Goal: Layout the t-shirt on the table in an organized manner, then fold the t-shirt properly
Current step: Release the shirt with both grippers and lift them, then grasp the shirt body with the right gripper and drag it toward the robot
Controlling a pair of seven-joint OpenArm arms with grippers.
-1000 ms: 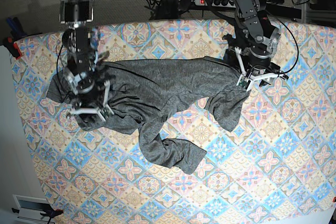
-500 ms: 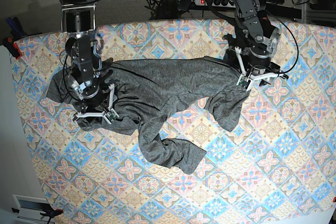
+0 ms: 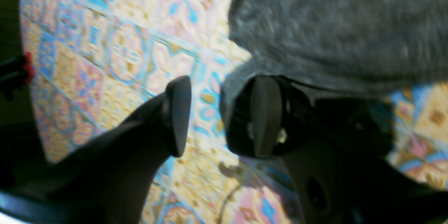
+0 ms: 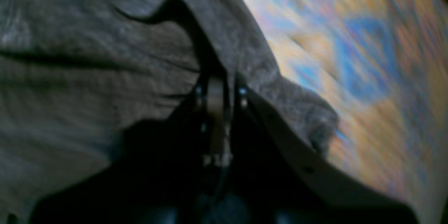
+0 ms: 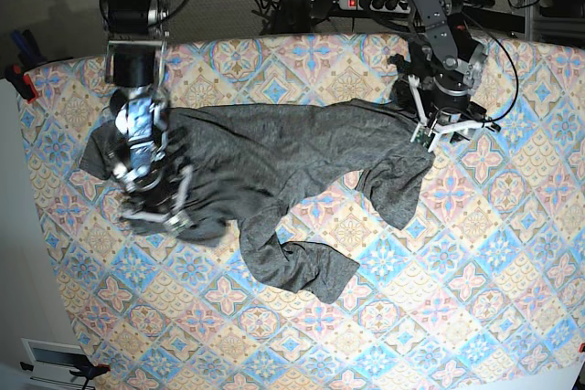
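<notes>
The dark grey t-shirt (image 5: 292,152) lies crumpled across the back half of the patterned table (image 5: 457,271), with a twisted part trailing toward the middle. My right gripper (image 5: 155,212) is at the shirt's left end. In the right wrist view the gripper (image 4: 217,94) is shut on a fold of the shirt (image 4: 87,59); this view is blurred. My left gripper (image 5: 448,130) is at the shirt's right end. In the left wrist view the gripper (image 3: 222,117) is open, with the shirt's edge (image 3: 332,24) draped over one finger (image 3: 266,115) and the table (image 3: 122,42) showing in the gap.
A power strip (image 5: 375,2) and cables lie beyond the table's back edge. A red clamp (image 5: 26,84) sits at the table's left edge. The table's edge curves along the left side and the front right.
My right arm has moved down, its gripper closing on the shirt's left end. My left gripper has shifted slightly toward the back edge.
</notes>
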